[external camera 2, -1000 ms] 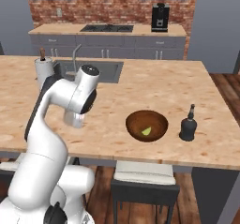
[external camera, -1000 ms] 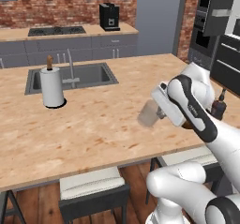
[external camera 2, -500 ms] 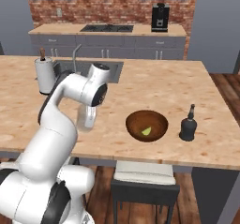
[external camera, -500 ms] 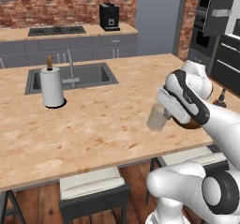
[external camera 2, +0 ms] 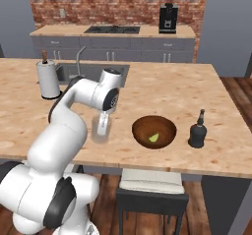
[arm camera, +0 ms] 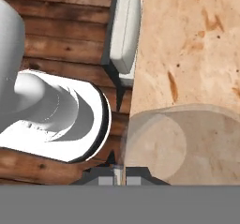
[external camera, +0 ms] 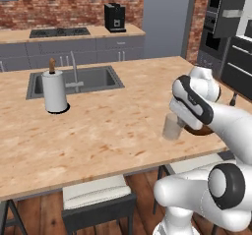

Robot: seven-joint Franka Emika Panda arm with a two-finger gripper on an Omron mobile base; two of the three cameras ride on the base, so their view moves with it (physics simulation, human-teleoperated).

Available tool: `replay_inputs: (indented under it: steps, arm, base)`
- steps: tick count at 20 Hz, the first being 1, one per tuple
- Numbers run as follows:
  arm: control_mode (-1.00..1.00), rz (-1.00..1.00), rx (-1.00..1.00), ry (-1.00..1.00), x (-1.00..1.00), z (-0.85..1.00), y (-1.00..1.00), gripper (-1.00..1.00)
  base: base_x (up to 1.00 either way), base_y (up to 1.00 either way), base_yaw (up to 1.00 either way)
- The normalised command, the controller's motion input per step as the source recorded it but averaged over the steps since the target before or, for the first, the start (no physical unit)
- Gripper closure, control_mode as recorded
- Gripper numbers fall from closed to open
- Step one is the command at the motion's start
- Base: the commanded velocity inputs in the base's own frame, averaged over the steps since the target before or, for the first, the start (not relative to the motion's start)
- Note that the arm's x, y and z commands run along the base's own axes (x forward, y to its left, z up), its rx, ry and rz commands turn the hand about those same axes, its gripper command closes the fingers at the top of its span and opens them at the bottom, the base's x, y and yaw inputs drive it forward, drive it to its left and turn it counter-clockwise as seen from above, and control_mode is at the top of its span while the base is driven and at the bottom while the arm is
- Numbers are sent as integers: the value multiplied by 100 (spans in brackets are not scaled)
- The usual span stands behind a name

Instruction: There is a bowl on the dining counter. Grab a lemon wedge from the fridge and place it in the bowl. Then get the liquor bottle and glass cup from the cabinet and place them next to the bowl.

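Gripper (external camera 2: 103, 129) pinched shut on the glass cup's (external camera 2: 102, 130) rim — cup held low over the dining counter (external camera 2: 162, 89), left of the bowl (external camera 2: 154, 131) (lemon wedge (external camera 2: 153, 137) inside).

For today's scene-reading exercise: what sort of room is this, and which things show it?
A home kitchen, most likely: an inset sink in the dining counter, a stovetop and a coffee machine against the brick wall.
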Motion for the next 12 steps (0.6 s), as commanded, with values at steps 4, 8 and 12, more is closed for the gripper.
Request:
replay_inputs:
  steps: [4,8,12]
  arm:
    - [-100,-10,-12,-1,8,-29,-4,100]
    - [-100,-8,-8,0,29,-21,-3,100]
    - [-100,-5,-5,0,46,-12,-1,100]
  base:
    - [0,0,0]
    - [0,0,0]
    - [0,0,0]
